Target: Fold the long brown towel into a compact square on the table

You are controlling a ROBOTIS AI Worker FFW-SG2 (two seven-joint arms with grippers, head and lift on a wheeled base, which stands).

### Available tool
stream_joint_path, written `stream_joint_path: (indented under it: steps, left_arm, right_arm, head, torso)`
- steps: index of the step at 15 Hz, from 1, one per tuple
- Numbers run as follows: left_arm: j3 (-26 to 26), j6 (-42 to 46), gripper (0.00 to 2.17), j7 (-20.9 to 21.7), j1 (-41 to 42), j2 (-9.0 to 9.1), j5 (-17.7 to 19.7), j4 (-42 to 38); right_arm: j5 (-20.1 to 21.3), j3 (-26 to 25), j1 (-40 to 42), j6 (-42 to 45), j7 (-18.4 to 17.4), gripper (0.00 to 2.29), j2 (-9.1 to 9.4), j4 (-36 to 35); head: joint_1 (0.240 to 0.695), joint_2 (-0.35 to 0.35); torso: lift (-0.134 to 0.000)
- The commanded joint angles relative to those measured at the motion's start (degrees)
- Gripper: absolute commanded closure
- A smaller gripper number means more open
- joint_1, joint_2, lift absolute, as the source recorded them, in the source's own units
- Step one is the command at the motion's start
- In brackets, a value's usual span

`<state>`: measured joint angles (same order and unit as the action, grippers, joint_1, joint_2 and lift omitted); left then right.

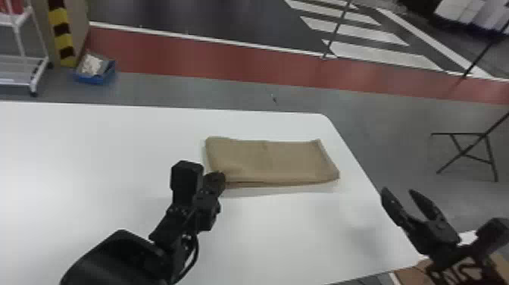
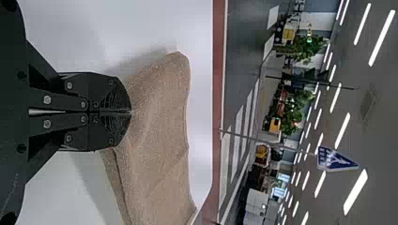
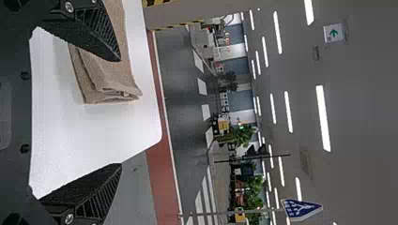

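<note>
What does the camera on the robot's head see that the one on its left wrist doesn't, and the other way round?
Head view: the open right gripper off the table's right side, a white rack and a blue tray on the floor.

Left wrist view: ceiling lights, a blue triangular sign and green plants.

Both: the folded brown towel, the left gripper at its edge, the white table and the red floor strip.
</note>
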<state>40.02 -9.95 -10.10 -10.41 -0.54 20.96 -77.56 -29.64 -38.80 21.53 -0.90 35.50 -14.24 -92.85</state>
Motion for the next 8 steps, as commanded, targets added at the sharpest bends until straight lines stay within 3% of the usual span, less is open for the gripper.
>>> stream_joint_path:
  steps: [1, 6, 8]
  left_arm:
    - [-2.0, -3.0, 1.38, 0.0, 1.8, -2.36, 0.0, -4.8]
    - [-8.8, -7.4, 1.38, -0.1, 10.0, -10.36, -0.3, -18.4]
    - [-10.9, -9.4, 1.38, -0.1, 12.9, -12.29, -0.4, -22.9]
  right_arm:
    - [-0.1, 0.0, -0.1, 0.1, 0.0, 0.09, 0.00, -0.2]
    - [-0.1, 1.1, -0.5, -0.1, -0.3, 0.09, 0.00, -0.6]
    - [0.3, 1.6, -1.0, -0.1, -0.5, 0.09, 0.00, -0.6]
  head:
    - [0.695, -0.350]
    - [0.695, -0.350]
    - [0.695, -0.350]
  torso:
    - [-0.124]
    - [-0.124]
    - [-0.124]
